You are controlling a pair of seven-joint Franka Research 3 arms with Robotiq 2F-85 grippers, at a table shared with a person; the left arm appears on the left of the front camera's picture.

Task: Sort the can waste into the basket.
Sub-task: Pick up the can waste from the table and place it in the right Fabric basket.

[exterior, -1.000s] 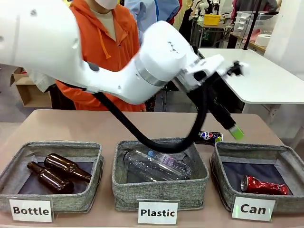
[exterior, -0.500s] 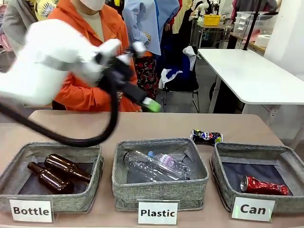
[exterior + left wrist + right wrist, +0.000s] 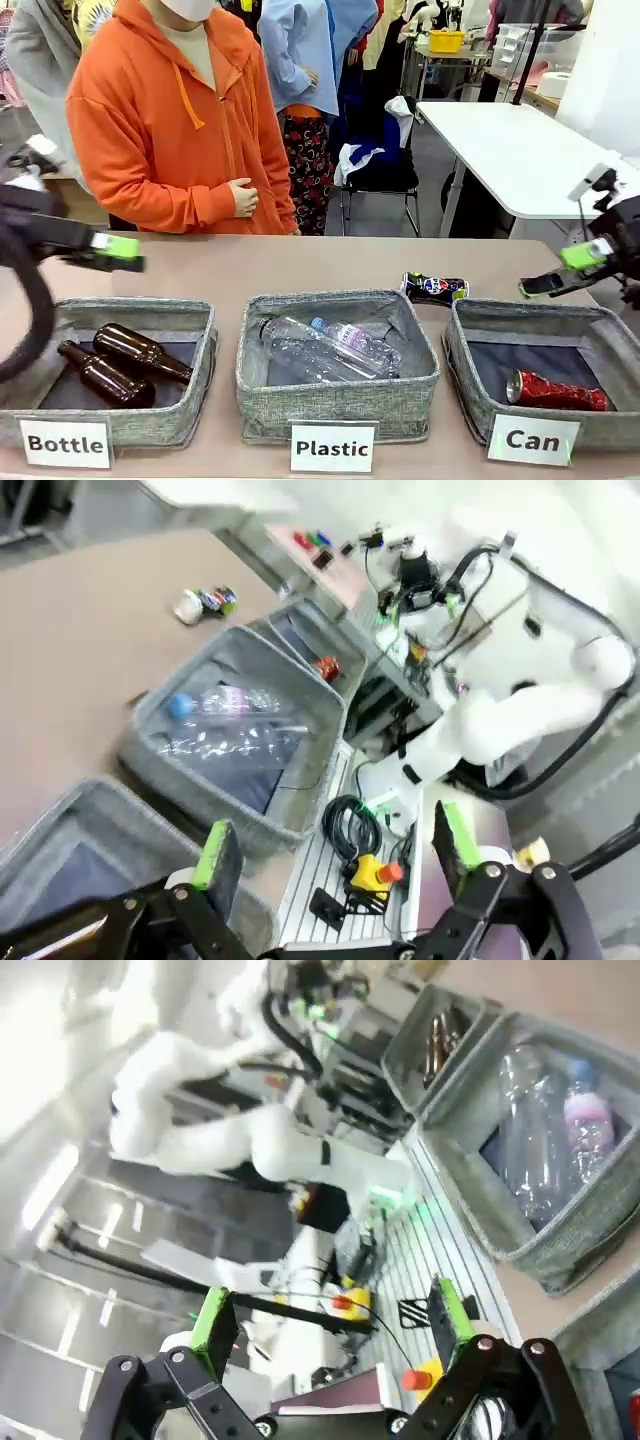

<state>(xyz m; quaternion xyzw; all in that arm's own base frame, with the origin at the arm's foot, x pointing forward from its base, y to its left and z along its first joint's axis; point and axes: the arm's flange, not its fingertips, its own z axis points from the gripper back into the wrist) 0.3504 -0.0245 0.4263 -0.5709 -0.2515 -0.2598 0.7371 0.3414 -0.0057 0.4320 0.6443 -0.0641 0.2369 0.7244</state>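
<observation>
The red can [image 3: 556, 391] is seen lying on the dark base of the Can basket [image 3: 462, 365]. The black can [image 3: 435, 288] is left on the table [image 3: 300, 265], just behind the gap between that basket and the Plastic basket [image 3: 262, 400]. The right gripper [image 3: 328, 1322] is held by the Can basket's far rim, fingers spread, nothing gripped. The left gripper [image 3: 335, 852] is likewise spread and empty, above the Bottle basket [image 3: 150, 425].

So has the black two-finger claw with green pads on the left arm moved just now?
Yes. The left gripper swung left, from beside the grey woven Can basket to near the grey Bottle basket.
</observation>
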